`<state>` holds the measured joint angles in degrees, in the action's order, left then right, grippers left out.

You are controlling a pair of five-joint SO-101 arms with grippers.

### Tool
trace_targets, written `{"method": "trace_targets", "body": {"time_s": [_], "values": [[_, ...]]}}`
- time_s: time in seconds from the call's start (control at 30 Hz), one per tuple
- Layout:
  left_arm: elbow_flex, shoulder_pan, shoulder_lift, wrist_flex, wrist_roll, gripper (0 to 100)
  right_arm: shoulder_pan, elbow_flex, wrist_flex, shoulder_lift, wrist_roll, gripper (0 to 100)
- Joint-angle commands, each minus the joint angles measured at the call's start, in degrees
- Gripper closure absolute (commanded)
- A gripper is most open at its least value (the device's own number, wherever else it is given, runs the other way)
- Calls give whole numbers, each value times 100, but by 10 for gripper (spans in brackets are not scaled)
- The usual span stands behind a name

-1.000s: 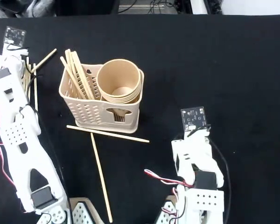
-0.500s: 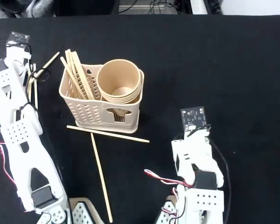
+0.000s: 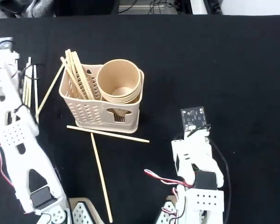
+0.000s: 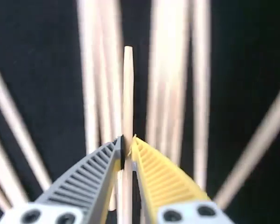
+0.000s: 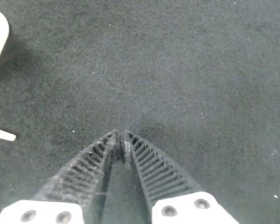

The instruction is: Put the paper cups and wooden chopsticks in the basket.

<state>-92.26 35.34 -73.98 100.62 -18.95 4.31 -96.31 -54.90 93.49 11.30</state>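
Basket (image 3: 100,112) sits at about 10 o'clock from the middle of the black desk (image 3: 224,60) in my high view. Stacked paper cups (image 3: 119,81) stand upright in its 3 o'clock half. A bunch of chopsticks (image 3: 78,74) leans in its 9 o'clock half, ends poking out toward 11 o'clock.

Loose on the desk: a long chopstick (image 3: 107,134) lies just at 6 o'clock of the basket, running 9 to 3. A second chopstick (image 3: 101,177) runs from near its middle down toward 6 o'clock. A third chopstick (image 3: 49,92) lies slanted at 9 o'clock of the basket; I cannot tell if its upper end touches the basket corner. A pile of chopsticks (image 3: 29,84) lies further out at 9 o'clock, beside my left arm (image 3: 11,135), which runs along the desk's 9 o'clock edge.

My left hand (image 4: 127,144) is clamped on a single chopstick (image 4: 127,88), pinched between its two fingers (image 4: 91,172). The stick points straight out past the tips, with blurred chopsticks on the desk beneath.

My right arm (image 3: 196,168) sits at 5 o'clock of the basket, well apart from it. The right hand (image 5: 120,142) is closed with nothing in it, tips together over bare desk.
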Motion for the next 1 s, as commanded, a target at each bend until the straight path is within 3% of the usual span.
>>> {"method": "trace_targets", "body": {"time_s": [0.0,0.2,0.57,0.7,0.97], "values": [[-207,303,123,53,299,971,79,22,9,48,-18,983],[1341,462,677,53,431,971,79,22,44,48,-35,983],[5420,558,3640,-35,62,970,88,-22,97,48,-18,983],[6853,752,4703,-624,26,970,88,-22,97,48,-18,983],[11064,752,8149,-2963,-316,970,88,-22,97,48,-18,983]]}}
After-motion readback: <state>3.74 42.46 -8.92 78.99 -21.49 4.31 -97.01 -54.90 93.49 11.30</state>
